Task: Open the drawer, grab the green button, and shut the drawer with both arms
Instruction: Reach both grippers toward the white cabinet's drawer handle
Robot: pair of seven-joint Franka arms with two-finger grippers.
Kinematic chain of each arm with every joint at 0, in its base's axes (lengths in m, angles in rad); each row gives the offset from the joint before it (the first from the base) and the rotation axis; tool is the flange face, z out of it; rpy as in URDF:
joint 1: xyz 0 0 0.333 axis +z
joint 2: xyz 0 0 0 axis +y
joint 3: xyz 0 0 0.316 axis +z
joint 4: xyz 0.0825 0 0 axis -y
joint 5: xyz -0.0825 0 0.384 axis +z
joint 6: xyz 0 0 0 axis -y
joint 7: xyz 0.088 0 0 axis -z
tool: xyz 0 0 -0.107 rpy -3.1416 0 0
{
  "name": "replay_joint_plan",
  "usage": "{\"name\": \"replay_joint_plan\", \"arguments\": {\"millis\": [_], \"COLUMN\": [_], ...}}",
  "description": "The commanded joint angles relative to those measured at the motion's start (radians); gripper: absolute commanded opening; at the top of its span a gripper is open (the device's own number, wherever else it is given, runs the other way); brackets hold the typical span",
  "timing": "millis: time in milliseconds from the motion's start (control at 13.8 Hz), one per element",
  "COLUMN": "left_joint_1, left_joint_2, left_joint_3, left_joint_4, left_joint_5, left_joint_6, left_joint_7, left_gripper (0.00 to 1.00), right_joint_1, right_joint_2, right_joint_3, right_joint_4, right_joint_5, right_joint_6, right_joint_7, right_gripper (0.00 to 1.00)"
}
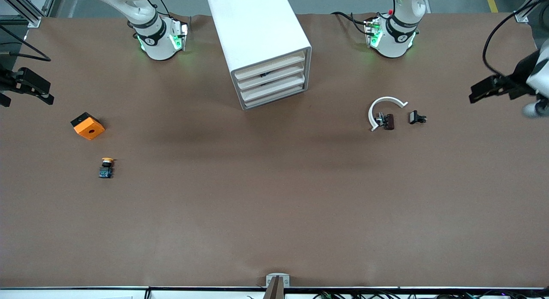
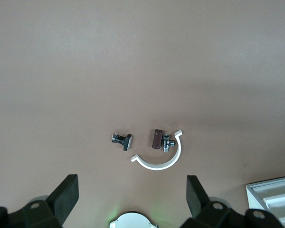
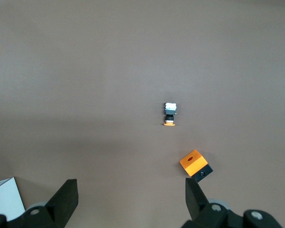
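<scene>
The white cabinet (image 1: 257, 33) stands at the table's middle, close to the arms' bases. Its four cream-fronted drawers (image 1: 271, 83) are all shut. A small dark shape (image 1: 263, 74) shows in the slit between two upper drawers; I cannot tell what it is. The green button is hidden. My left gripper (image 2: 133, 190) hangs open and empty over the left arm's end of the table (image 1: 497, 85). My right gripper (image 3: 132, 192) hangs open and empty over the right arm's end (image 1: 26, 88). Both are far from the cabinet.
An orange cube with a hole (image 1: 88, 125) (image 3: 194, 164) and an orange-capped button (image 1: 106, 168) (image 3: 169, 114) lie toward the right arm's end. A white curved clip (image 1: 384, 108) (image 2: 161, 160), a brown part (image 1: 388, 121) and a small black part (image 1: 417, 117) lie toward the left arm's end.
</scene>
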Motion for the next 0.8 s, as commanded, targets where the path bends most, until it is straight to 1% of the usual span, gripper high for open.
{"name": "replay_joint_plan", "arguments": {"millis": [0, 145, 290, 435, 581, 726], "left_joint_1": [-0.009, -0.046, -0.089, -0.145, -0.217, -0.280], "left_joint_2": [0.129, 0.211, 0.303, 0.386, 0.455, 0.524], "left_joint_3": [-0.011, -0.011, -0.011, -0.011, -0.010, -0.010], "left_joint_4": [0.047, 0.039, 0.042, 0.044, 0.045, 0.045], "left_joint_5": [0.001, -0.033, -0.085, -0.108, -0.128, -0.166], "left_joint_6": [0.048, 0.067, 0.070, 0.077, 0.077, 0.077], "left_joint_7": [-0.021, -0.146, -0.359, -0.551, -0.746, -0.993], "left_gripper": [1.00, 1.00, 1.00, 1.00, 1.00, 1.00], "right_joint_1": [0.001, 0.032, 0.098, 0.158, 0.184, 0.189], "right_joint_2": [0.015, 0.027, 0.052, 0.087, 0.115, 0.135], "right_joint_3": [0.004, 0.012, 0.012, 0.012, 0.012, 0.012], "right_joint_4": [0.020, 0.020, 0.020, 0.020, 0.020, 0.020], "right_joint_5": [0.014, 0.015, 0.015, 0.021, 0.065, 0.108], "right_joint_6": [-0.005, -0.004, 0.026, 0.062, 0.089, 0.116], "right_joint_7": [-0.002, 0.003, 0.006, 0.007, 0.009, 0.009], "right_gripper": [1.00, 1.00, 1.00, 1.00, 1.00, 1.00]}}
